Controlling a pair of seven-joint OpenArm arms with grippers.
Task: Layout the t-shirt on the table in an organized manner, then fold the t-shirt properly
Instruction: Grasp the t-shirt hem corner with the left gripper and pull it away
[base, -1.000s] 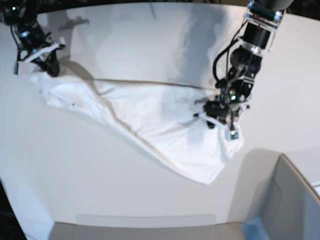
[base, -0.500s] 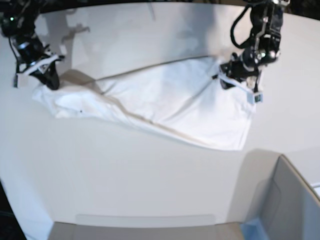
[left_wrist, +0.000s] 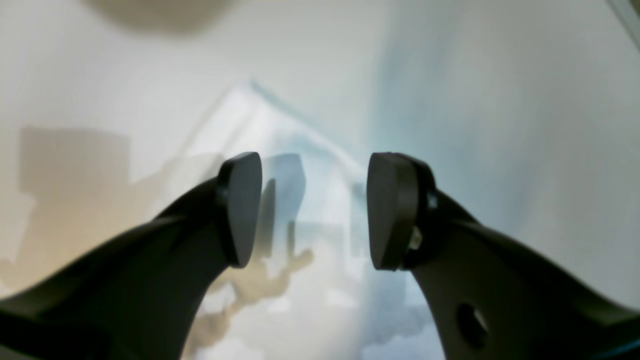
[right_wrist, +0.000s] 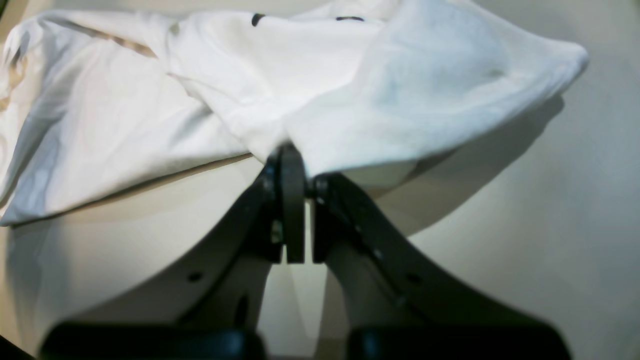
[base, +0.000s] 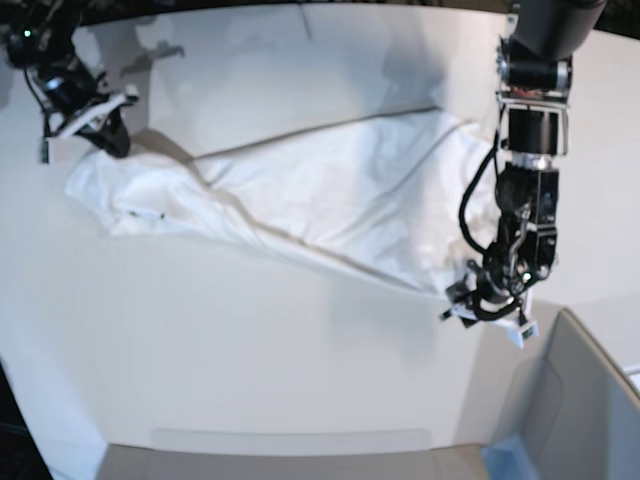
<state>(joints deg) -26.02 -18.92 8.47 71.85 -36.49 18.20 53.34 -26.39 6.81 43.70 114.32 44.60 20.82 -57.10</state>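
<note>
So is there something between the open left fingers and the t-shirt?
Nothing visible. The left gripper, fingers apart and empty, hovers at the t-shirt lower corner; between them shows only cloth and bare table.

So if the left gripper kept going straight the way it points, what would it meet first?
Most likely the t-shirt: between the open left gripper the blurred white cloth fills the line ahead. The blur hides depth, so it could be bare table at the shirt's edge.
</note>
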